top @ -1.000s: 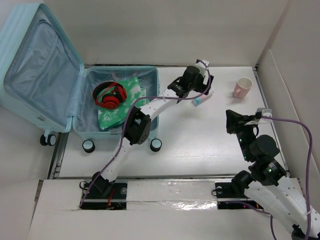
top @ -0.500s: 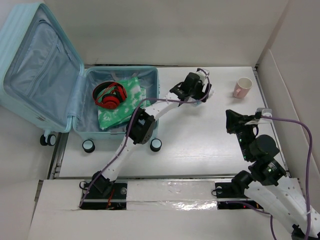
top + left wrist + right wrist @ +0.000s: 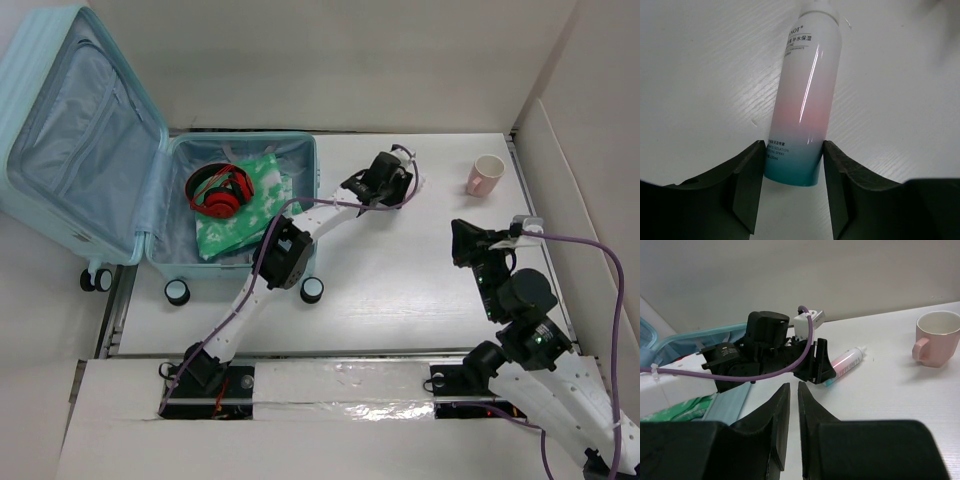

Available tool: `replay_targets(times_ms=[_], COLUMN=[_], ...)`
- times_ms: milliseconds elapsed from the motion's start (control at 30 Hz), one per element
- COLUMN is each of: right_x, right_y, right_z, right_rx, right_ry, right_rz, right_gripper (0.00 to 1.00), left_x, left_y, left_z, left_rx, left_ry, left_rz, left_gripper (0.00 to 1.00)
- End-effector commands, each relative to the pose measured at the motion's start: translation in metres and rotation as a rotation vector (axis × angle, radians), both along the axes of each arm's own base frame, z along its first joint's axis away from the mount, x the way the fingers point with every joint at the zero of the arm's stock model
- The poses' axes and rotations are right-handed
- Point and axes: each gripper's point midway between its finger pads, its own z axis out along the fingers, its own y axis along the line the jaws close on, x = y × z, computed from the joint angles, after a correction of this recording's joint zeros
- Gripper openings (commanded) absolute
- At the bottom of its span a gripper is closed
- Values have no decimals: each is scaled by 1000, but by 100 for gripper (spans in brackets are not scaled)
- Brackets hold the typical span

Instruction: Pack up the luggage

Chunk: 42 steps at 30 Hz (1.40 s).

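Note:
A spray bottle (image 3: 805, 110), white at the cap end, pink in the middle and teal at the base, lies on the white table. My left gripper (image 3: 792, 165) straddles its teal base with both fingers pressed against its sides. In the top view this gripper (image 3: 395, 190) covers most of the bottle, to the right of the luggage (image 3: 80, 140). The luggage lies open at the far left, with red headphones (image 3: 220, 190) and a green cloth (image 3: 245, 215) in its lower half. My right gripper (image 3: 790, 390) hovers at the right (image 3: 462, 240), its fingers a narrow slit apart and empty.
A pink mug (image 3: 486, 174) stands at the far right of the table, also in the right wrist view (image 3: 935, 337). White walls enclose the table at the back and right. The suitcase's caster wheels (image 3: 312, 290) stick out toward the near edge.
My left gripper has come down over the bottle and its fingers have closed from wide open onto the bottle's sides. The right arm has not moved.

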Motion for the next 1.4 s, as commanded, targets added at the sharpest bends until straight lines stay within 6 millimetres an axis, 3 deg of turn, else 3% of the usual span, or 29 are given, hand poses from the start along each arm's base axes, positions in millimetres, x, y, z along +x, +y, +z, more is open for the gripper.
replay_targets(times_ms=[0, 200, 233, 267, 300, 333, 367, 433, 467, 500, 600, 633, 667, 700, 733, 767, 800, 833, 867, 933, 1000, 1033, 1100, 1133, 1200, 1267, 1333, 1367], right_x=[1, -1, -1, -1, -1, -1, -1, -2, -2, -3, -4, -4, -4, -4, -4, -4, -4, -4, -3, -4, -3, -3, -2, -1, 2, 3, 6, 7], right_y=[-1, -4, -4, -4, -3, -3, -4, -4, -4, -5, -6, -7, -7, -6, -6, -6, -5, -5, -4, -3, -3, -3, 0, 1, 5, 7, 12, 13], right_z=[8, 9, 9, 10, 10, 9, 10, 10, 11, 11, 12, 13, 12, 12, 12, 12, 12, 13, 12, 12, 12, 11, 10, 9, 7, 8, 4, 4], right_rx=[9, 14, 14, 18, 17, 16, 13, 16, 17, 19, 22, 23, 23, 22, 22, 22, 20, 21, 18, 20, 19, 18, 12, 8, -5, -13, -29, -31], right_ry=[-24, -32, -32, -35, -34, -33, -32, -33, -34, -36, -40, -42, -42, -41, -42, -42, -39, -41, -37, -40, -39, -38, -34, -29, -18, -13, 0, 2], right_rz=[-12, -15, -15, -15, -13, -13, -13, -15, -13, -15, -16, -16, -16, -15, -13, -13, -10, -10, -9, -2, -2, -2, 5, 6, 18, 25, 39, 43], right_gripper=[18, 18, 18, 19, 19, 19, 19, 19, 19, 19, 19, 19, 19, 19, 20, 19, 20, 20, 20, 20, 20, 20, 21, 22, 23, 24, 24, 25], left_x=[-4, -12, -11, -15, -17, -17, -22, -29, -32, -31, -40, -46, -53, -52, -60, -61, -65, -68, -69, -77, -82, -85, -99, -105, -116, -129, -143, -149], left_y=[6, -2, -3, 0, 1, 2, 7, 15, 18, 25, 39, 46, 54, 64, 72, 85, 90, 103, 115, 123, 127, 128, 119, 119, 120, 132, 134, 147], left_z=[-5, 33, 61, 63, 80, 124, 125, 161, 168, 197, 201, 228, 210, 217, 245, 230, 235, 253, 241, 249, 232, 214, 190, 168, 148, 128, 131, 114], left_rx=[19, -23, -62, -67, -92, -158, -157, -197, -201, -235, -239, -286, -268, -295, -352, -335, -353, -391, -376, -414, -399, -358, -288, -219, -125, -52, -76, -48], left_ry=[18, -25, -57, -53, -73, -136, -136, -174, -177, -232, -228, -264, -239, -243, -284, -265, -268, -288, -271, -248, -201, -157, -110, -75, -78, -49, -49, -31], left_rz=[20, 20, 23, 22, 23, 23, 27, 32, 32, 60, 87, 102, 110, 133, 142, 164, 174, 196, 213, 204, 202, 202, 167, 170, 166, 194, 208, 235], left_gripper=[26, 3, 2, 1, 0, 0, 0, 0, 0, 0, 0, 0, 0, 0, 0, 0, 0, 0, 0, 0, 0, 2, 16, 37, 60, 61, 58, 57])
